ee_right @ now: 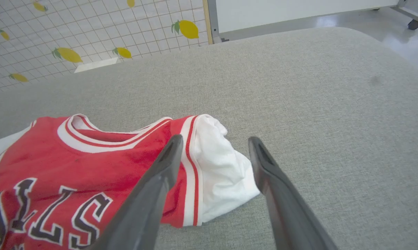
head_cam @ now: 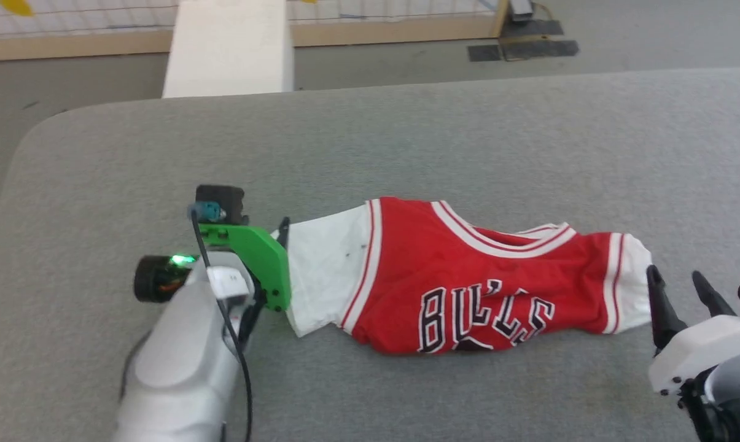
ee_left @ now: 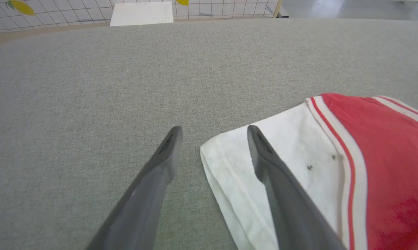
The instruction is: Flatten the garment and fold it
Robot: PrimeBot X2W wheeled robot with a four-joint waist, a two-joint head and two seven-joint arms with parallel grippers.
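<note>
Left gripper point(ee_left: 214, 131) spread, one finger over the garment's point(head_cam: 468, 276) white sleeve, right gripper point(head_cam: 675, 275) spread just beside the other sleeve, grey fabric bench point(head_cam: 406, 141), gridded wall point(ee_right: 97, 31) with lemon decals point(ee_right: 68, 54), red jersey rumpled mid-bench, black lettering right side up.

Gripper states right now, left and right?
Left gripper: open, holding nothing, at one end of the garment.
Right gripper: open, holding nothing, over its other end.

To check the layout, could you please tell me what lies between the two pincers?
The garment lies on the grey table between the left pincer and the right pincer, as the head view shows.
</note>
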